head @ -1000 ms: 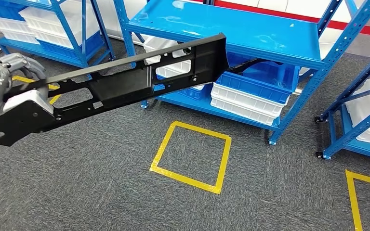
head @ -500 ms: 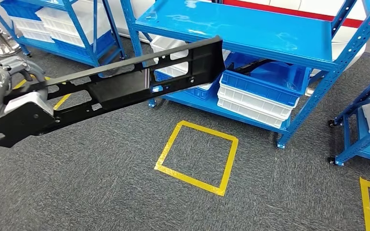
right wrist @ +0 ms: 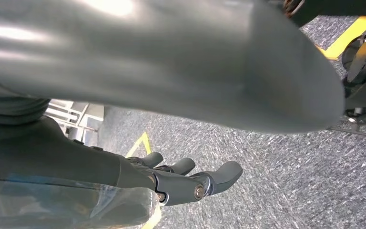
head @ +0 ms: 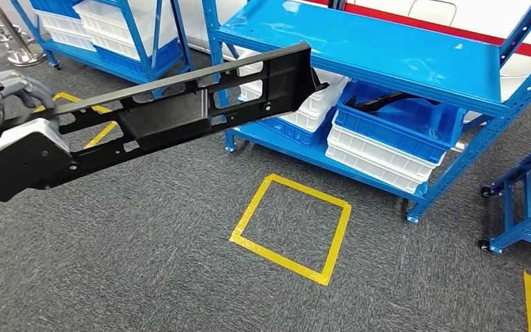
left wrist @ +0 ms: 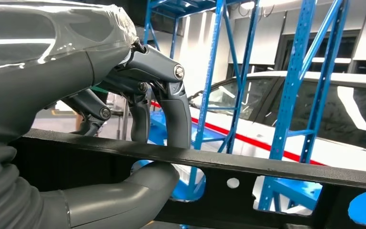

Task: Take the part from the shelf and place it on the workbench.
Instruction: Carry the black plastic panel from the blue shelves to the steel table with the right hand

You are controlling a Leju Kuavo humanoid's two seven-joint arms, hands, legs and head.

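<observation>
- I have the part [head: 166, 121], a long black perforated panel, clamped at its near end by the left hand [head: 3, 121]; in the left wrist view the thumb sits under the panel's edge and the dark fingers [left wrist: 174, 112] curl over the top, so the hold looks firm but covers just one end
- the panel sticks out far ahead and up to the right, in the air, off the shelf; its far tip reads close to the corner of the blue shelf rack [head: 380, 52] and the stacked white bins [head: 311, 111]; I judge a swing or turn of the body could knock that tip into the rack upright or the bins
- with all that length beyond the grip, I expect leverage to be the main risk; a jolt while walking could twist the panel in the fingers or let it sag and slip out
- the right hand [right wrist: 186, 179] hangs over the grey carpet [head: 145, 256], fingers slack and apart, holding nothing; it gives no second support
- I see no desk yet, so I cannot plan the set-down; a long carry raises the slip risk
</observation>
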